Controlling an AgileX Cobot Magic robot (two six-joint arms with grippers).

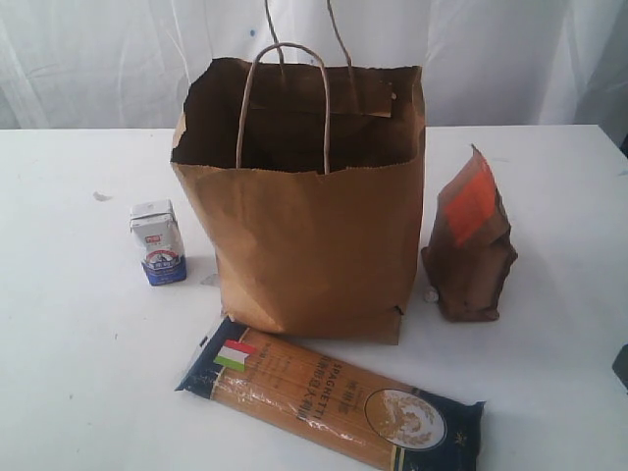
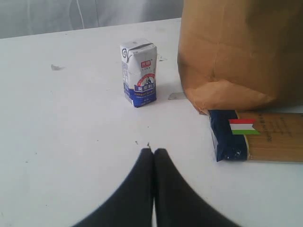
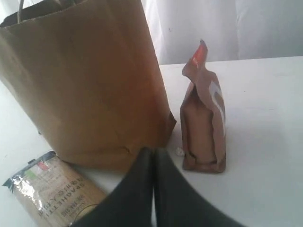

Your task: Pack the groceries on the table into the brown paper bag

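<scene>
1. Both tools are closed and empty. The left gripper (image 2: 153,158) and the right gripper (image 3: 152,156) each show dark fingers pressed together over the table (image 1: 78,373), gripping nothing.
2. The small milk carton (image 1: 157,242) stands upright ahead of the left gripper and clear of it. In the exterior view it is to the left of the brown paper bag (image 1: 304,245), so the left arm is the nearer one.
3. The brown-orange pouch (image 1: 469,240) stands upright near the right gripper, just beside the bag's right wall. The right arm is the nearer one.
4. The long spaghetti pack (image 1: 329,397) lies flat in front of the bag. Its long axis slants from the bag's left front corner toward the right foreground. The flag-marked end lies toward the left gripper.
5. The count is one bag, open at the top, and three groceries on the table: one carton, one pouch and one spaghetti pack. The bag's dark interior hides whatever it may hold.
6. Either arm would likely have to open its jaws before any pick.
</scene>
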